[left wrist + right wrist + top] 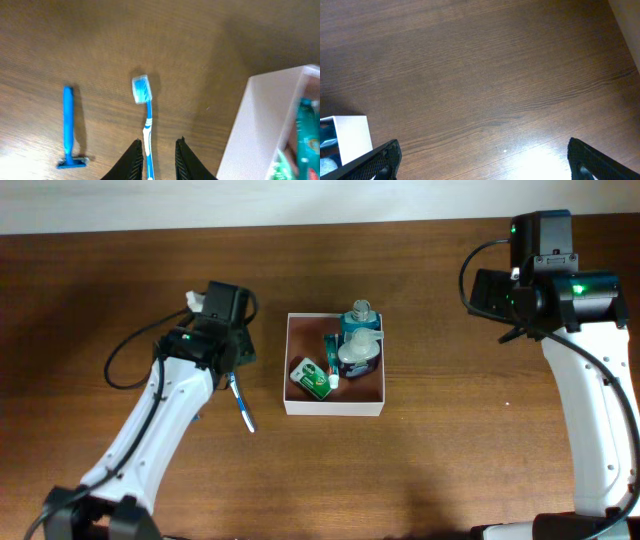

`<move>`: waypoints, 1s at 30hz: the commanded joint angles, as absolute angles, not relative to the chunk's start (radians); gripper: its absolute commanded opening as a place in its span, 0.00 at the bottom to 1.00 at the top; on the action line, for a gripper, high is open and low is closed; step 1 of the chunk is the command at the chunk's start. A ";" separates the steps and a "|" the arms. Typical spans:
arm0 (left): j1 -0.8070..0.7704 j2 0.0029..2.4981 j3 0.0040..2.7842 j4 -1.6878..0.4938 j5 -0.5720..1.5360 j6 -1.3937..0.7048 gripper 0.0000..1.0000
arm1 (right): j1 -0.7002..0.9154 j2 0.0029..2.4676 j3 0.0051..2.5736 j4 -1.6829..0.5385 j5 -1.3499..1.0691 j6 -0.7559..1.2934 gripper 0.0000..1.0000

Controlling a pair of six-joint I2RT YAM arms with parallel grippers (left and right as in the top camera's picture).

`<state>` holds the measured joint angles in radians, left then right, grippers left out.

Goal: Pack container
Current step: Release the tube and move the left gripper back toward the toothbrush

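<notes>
Part-open and empty, the left gripper (158,145) was well above the blue-and-white plastic toothbrush (148,122); closing squarely across its handle looked best.

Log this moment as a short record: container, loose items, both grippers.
container: open-top, mid-table, holds two bottles and a green-and-white tube
loose items: blue toothbrush and blue razor, lying apart on the table outside the container
left gripper: part-open, well above the toothbrush handle
right gripper: open wide above the table, holding nothing
</notes>
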<state>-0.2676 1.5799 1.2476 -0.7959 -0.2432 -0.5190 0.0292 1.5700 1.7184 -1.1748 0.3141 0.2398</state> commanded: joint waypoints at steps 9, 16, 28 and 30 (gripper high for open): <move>-0.206 1.764 1.154 -0.741 -0.047 -0.537 0.22 | 0.025 1.570 1.721 -1.175 0.326 0.244 0.99; -0.206 1.841 1.144 -0.722 -0.047 -0.537 0.22 | 0.025 1.570 1.721 -1.175 0.326 0.244 0.98; -0.202 1.874 1.096 -0.651 -0.029 -0.527 0.32 | 0.025 1.570 1.721 -1.175 0.326 0.244 0.99; -0.195 1.874 1.096 -0.646 -0.028 -0.521 0.32 | 0.025 1.570 1.721 -1.175 0.326 0.244 0.99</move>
